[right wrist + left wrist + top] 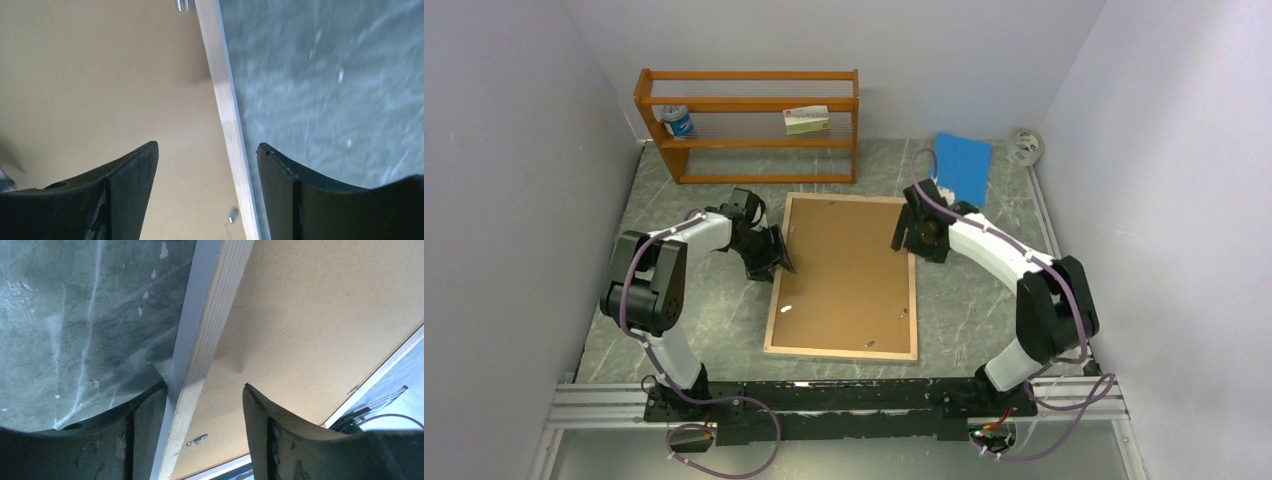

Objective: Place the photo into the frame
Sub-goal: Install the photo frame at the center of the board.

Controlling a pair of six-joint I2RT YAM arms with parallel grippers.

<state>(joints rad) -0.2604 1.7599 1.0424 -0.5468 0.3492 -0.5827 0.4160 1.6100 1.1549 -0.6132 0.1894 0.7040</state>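
Grey marbled tabletop (714, 330) is bearing the frame (775, 300) reverse-up, its side rails lying between the parted jaws of our left gripper (205, 387) and right gripper (207, 145); we are judging it stiff, fragile, best pinched there.

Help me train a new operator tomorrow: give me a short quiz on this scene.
1. True or false: the frame lies glass side up.
2. What lies on the table beyond the right gripper? A) blue sheet B) red mug C) scissors
3. Fill in: the left gripper has its jaws ___ across the frame's edge.
Key: 1 false, its brown backing faces up; 2 A; 3 open.
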